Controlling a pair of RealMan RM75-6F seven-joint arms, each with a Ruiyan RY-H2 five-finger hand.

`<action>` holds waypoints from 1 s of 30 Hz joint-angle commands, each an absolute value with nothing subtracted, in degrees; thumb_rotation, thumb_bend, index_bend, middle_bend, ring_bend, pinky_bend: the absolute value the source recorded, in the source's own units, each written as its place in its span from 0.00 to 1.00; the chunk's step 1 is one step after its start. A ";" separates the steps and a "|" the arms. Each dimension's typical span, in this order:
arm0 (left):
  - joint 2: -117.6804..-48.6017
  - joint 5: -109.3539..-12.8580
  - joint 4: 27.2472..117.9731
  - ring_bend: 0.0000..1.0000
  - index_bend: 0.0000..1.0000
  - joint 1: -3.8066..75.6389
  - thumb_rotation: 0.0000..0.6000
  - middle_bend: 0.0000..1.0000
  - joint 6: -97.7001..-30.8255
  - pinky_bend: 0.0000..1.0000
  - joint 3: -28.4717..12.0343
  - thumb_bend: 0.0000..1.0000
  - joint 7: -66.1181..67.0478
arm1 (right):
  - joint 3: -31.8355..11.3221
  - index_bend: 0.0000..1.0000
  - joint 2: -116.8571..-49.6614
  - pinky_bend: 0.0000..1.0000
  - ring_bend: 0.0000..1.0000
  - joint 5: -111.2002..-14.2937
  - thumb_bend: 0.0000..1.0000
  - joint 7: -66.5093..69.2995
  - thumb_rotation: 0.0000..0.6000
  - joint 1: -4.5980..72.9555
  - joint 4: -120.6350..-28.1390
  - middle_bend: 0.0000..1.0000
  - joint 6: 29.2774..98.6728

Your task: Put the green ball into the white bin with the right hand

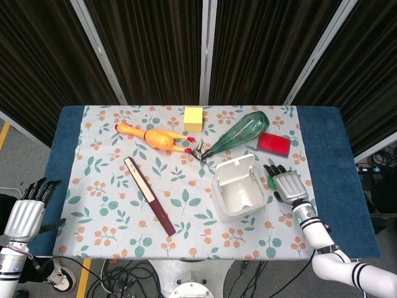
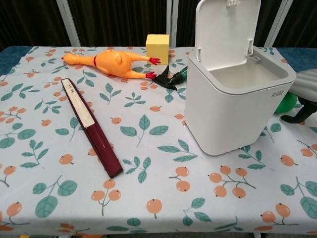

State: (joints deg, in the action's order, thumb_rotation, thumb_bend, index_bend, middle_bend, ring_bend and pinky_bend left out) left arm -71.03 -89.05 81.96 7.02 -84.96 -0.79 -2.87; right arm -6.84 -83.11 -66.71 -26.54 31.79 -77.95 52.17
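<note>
The green ball (image 1: 271, 184) lies on the floral cloth just right of the white bin (image 1: 239, 190); only a sliver of it shows under my right hand (image 1: 286, 185). That hand lies over the ball with its fingers spread, and no closed grip shows. In the chest view the ball (image 2: 286, 103) peeks out behind the bin (image 2: 233, 106), with the right hand (image 2: 304, 91) above it and a dark finger on the cloth beside it. The bin's lid stands upright and its inside is bare. My left hand (image 1: 26, 214) hangs off the table's left edge, fingers apart, holding nothing.
A rubber chicken (image 1: 155, 137), a yellow block (image 1: 193, 118), a green glass bottle (image 1: 239, 132) and a red flat box (image 1: 273, 144) lie across the far half. A dark red folded fan (image 1: 149, 195) lies diagonally left of the bin.
</note>
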 commanded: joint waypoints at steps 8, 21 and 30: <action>-71.20 -88.99 81.88 0.06 0.14 7.04 1.00 0.16 -84.92 0.15 -0.81 0.09 -2.84 | -6.03 0.31 -82.67 0.63 0.35 -69.01 0.30 -23.77 1.00 31.03 -77.88 0.34 55.09; -70.84 -88.79 82.23 0.06 0.14 6.94 1.00 0.16 -85.06 0.15 -0.92 0.09 -2.66 | -7.57 0.44 -71.45 0.65 0.43 -77.22 0.37 -16.53 1.00 27.25 -89.41 0.43 66.81; -71.48 -89.26 82.54 0.06 0.14 7.59 1.00 0.16 -84.31 0.15 -0.83 0.09 -1.89 | -5.85 0.44 -60.37 0.65 0.43 -89.41 0.38 -12.82 1.00 22.28 -103.09 0.44 77.77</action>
